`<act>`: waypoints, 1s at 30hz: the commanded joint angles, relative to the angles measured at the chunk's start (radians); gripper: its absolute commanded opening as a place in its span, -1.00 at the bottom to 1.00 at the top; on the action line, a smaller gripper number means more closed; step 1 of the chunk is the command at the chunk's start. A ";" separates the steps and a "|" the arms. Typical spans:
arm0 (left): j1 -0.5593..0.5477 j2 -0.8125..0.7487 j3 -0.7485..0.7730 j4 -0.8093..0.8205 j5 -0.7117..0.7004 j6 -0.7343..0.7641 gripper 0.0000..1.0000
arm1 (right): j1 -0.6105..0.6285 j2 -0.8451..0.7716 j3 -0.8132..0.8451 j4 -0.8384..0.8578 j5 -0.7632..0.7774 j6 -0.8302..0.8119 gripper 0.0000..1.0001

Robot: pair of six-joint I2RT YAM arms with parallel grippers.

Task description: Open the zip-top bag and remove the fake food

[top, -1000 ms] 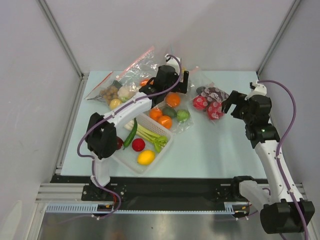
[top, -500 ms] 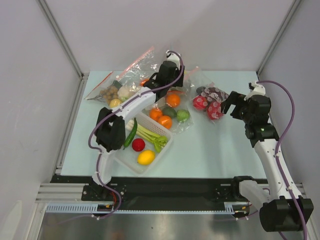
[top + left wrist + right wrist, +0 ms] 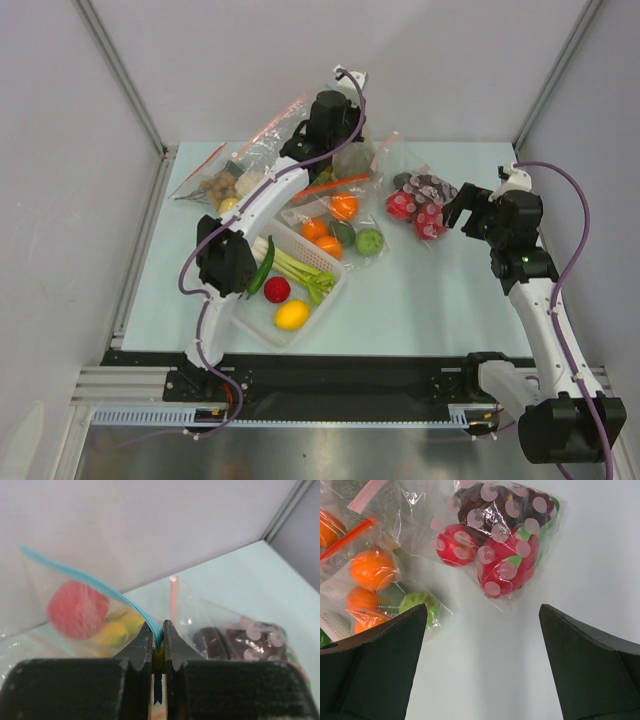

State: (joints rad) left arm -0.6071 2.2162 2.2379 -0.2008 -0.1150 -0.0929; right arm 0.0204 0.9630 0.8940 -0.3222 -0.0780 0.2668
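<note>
Counted: one zip-top bag [image 3: 60, 587], upper left of the left wrist view, holding fake food [image 3: 77, 609]: one red fruit, yellow pieces indistinct. The left gripper [image 3: 158, 641] is clamped on its blue strip [image 3: 100, 587] at frame centre. The right gripper [image 3: 482, 615] gapes, holding nothing, below one polka-dot bag [image 3: 502, 540].

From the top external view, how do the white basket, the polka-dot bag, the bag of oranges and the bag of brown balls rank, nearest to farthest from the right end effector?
1. polka-dot bag, just left of the right end effector.
2. bag of oranges, mid-table.
3. white basket, front left.
4. bag of brown balls, back left.
</note>
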 commanded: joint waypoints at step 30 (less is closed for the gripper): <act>-0.060 -0.484 -0.290 0.056 1.215 0.071 -0.99 | -0.008 -0.276 -0.049 0.166 -0.331 -0.077 1.00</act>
State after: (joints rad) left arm -0.6357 1.7622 1.9774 -0.0624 0.9104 -0.1284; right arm 0.0174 0.7288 0.8520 -0.2356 -0.3145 0.2222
